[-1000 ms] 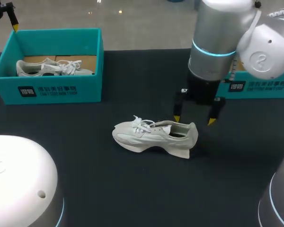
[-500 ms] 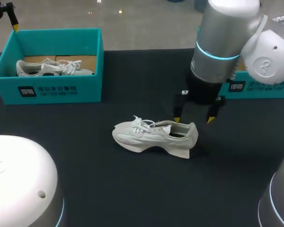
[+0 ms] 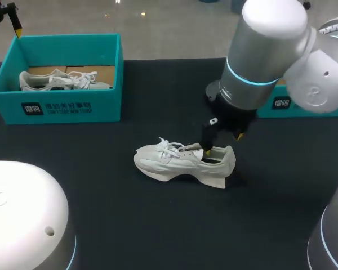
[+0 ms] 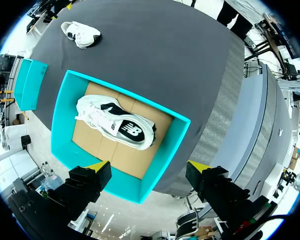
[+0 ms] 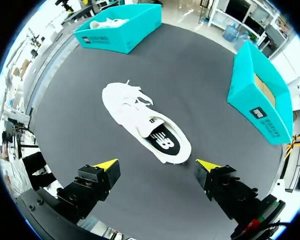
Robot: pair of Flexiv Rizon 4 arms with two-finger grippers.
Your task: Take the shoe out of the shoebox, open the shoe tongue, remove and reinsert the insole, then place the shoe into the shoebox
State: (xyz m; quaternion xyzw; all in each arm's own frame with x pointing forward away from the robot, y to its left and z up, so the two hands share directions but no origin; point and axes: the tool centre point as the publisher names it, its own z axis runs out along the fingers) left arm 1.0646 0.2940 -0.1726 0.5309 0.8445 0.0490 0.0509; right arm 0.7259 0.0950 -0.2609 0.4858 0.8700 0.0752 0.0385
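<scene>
Where the shoe (image 3: 183, 160) lies, the right end effector (image 3: 223, 143) hangs wide-open over its heel.

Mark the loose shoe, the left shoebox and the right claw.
loose shoe (image 3: 181, 162), head view, side of upper.
left shoebox (image 3: 59, 97), head view, front wall.
right claw (image 5: 157, 165), right wrist view, midway between tips.

A plain black table (image 3: 158, 225)
</scene>
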